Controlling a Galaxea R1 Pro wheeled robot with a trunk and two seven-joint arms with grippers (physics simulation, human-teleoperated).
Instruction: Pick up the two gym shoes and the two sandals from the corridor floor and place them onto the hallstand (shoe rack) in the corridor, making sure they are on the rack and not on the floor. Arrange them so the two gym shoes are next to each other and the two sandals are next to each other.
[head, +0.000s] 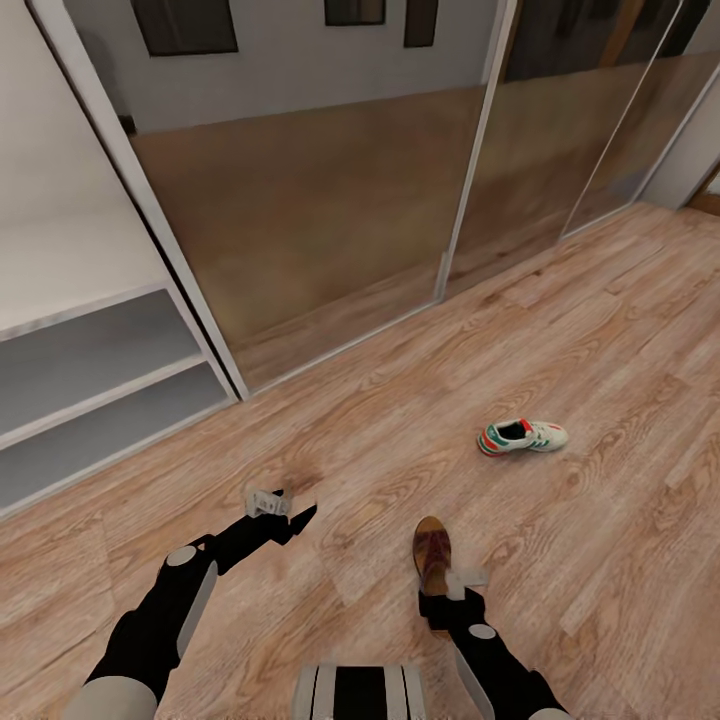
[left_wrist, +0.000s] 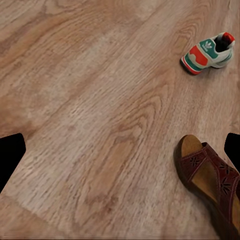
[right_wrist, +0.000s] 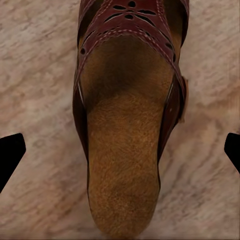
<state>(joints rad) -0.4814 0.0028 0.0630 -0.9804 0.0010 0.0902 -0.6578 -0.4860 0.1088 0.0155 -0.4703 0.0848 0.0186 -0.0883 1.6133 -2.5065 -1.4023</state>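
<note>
Brown leather open sandal (head: 432, 553) with tan insole lies flat on the light wood-plank corridor floor (head: 600, 330), directly under my right claw (head: 455, 592). In the right wrist view the sandal (right_wrist: 125, 125) sits centred between the two dark fingertips (right_wrist: 10, 155), which stand wide apart, neither touching leather. One white lace-up gym shoe (head: 521, 436) with green stripes and red-orange heel sits beyond the sandal, well apart from it, also on the floor. Pale grey-white hallstand (head: 90, 370) with open tiers is off to the sandal's far left. My left claw (head: 282, 503) hovers over bare floor left of the sandal; from its wrist view the fingertips (left_wrist: 10, 155) are spread, nothing between them, sandal (left_wrist: 210, 175) and gym shoe (left_wrist: 210, 52) both visible.

Risks as I judge them: sandal is low and flat, so closing too high means fingers slip off the sole edge; coming down too far jams tips into the floor. Pinching only the strap could let it dangle and swing free during the carry.
</note>
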